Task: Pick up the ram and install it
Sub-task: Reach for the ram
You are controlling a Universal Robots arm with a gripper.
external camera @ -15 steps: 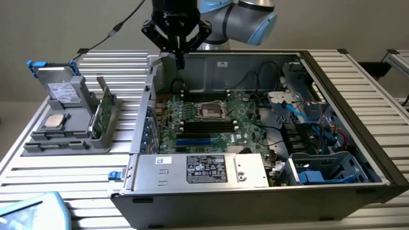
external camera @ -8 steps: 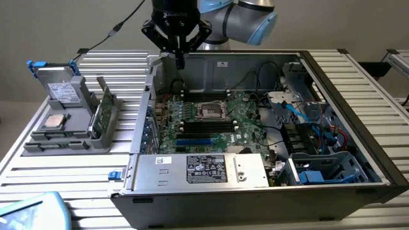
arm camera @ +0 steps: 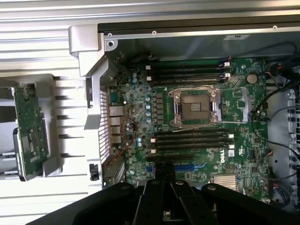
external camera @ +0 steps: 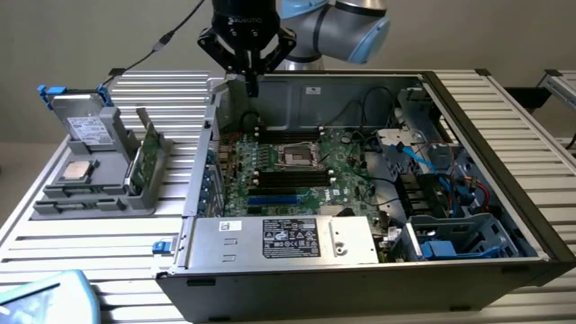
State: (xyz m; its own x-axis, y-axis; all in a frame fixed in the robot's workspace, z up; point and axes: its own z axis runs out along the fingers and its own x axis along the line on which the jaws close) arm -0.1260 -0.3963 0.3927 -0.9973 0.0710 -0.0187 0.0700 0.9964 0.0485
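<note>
The expansion card is a long green board standing on edge in the grey holder (external camera: 90,202) on the exterior view's left, outside the computer case. In the wrist view the expansion card leans in that holder, apart from my fingers. My gripper (external camera: 253,92) hangs over the back left corner of the open case (external camera: 504,135), above the motherboard (external camera: 347,182). Its dark fingers (arm camera: 164,167) are shut together with nothing seen between them. Black memory slots (arm camera: 187,73) lie on both sides of the processor socket (arm camera: 196,105).
The holder also carries a square silver processor (external camera: 74,172) and a silver drive with blue tabs (external camera: 81,121). A power supply box (external camera: 288,239) fills the case's front. Cables (external camera: 432,169) and a drive cage (external camera: 459,236) crowd the exterior view's right side.
</note>
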